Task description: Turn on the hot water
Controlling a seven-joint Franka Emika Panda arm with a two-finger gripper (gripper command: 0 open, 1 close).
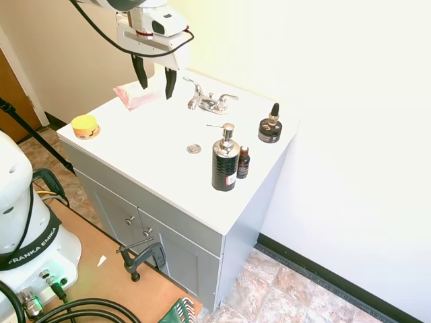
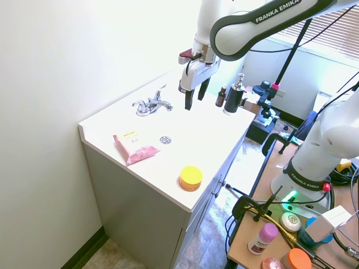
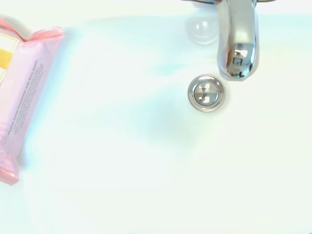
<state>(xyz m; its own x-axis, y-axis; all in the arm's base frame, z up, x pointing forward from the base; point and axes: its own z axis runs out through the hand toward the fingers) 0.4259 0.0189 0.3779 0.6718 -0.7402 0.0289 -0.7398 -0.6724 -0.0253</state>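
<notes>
- the hot water lever is a small chrome handle at the back of the white vanity top, close to the wall; it is the lever of the low chrome faucet on the side toward the pink packet. in the second exterior view this lever sits on the faucet's near side.
- the matching lever and the short spout complete the faucet; the spout ends just behind the round chrome drain in the basin.
- the gripper hangs above the basin, apart from the hot water lever, its 2 dark fingers spread and holding nothing.
- a pink wipes packet lies flat on the top beside the basin, and a yellow round tin sits near the front corner.
- on the other side stand a black pump bottle, a small dark bottle touching it, and a dark dropper jar nearer the wall.
</notes>
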